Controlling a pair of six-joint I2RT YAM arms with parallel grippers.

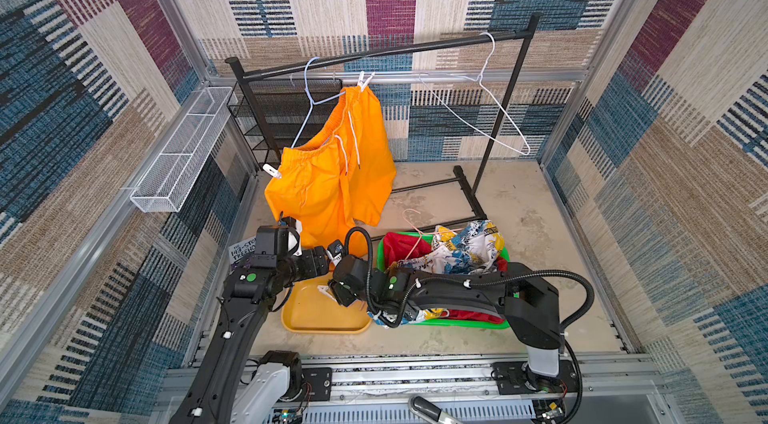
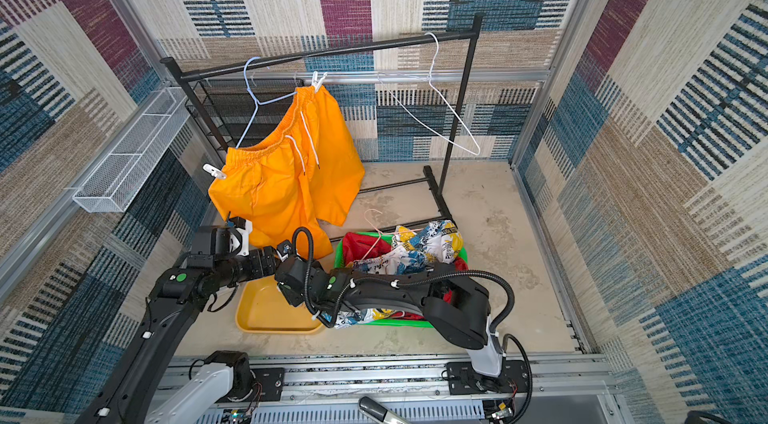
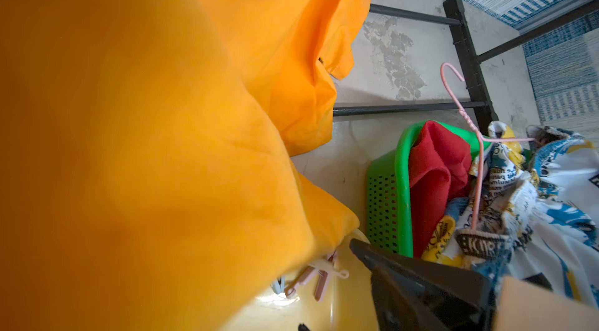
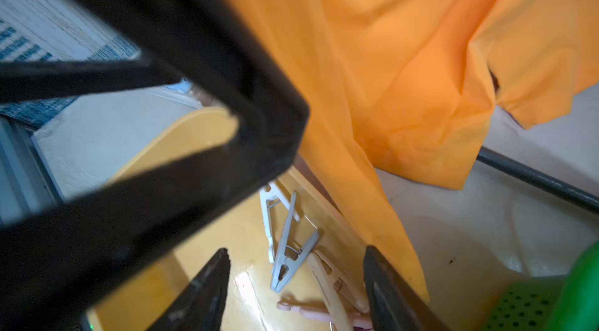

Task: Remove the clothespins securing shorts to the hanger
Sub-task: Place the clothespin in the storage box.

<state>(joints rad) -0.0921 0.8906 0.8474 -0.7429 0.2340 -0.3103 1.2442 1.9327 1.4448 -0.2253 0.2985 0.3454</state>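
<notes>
Right gripper (image 4: 296, 280) gaped empty over clothespins (image 4: 287, 248) in the tray (image 1: 320, 314); left gripper (image 1: 286, 223), jaws apart, sat nearer, below the sideways waistband clothespin (image 1: 271, 170).

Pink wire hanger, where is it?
In both top views the pink wire hanger lies on the red shorts and printed shorts in the green plastic basket.

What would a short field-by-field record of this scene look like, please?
Rack: orange shorts hang on a hanger
Clipped on: upper clothespin, lower clothespin, at the waistband ends
Yellow tray: loose clothespins inside
Green basket: red shorts, printed shorts
Right gripper: fingers apart over the tray, holding nothing
</notes>
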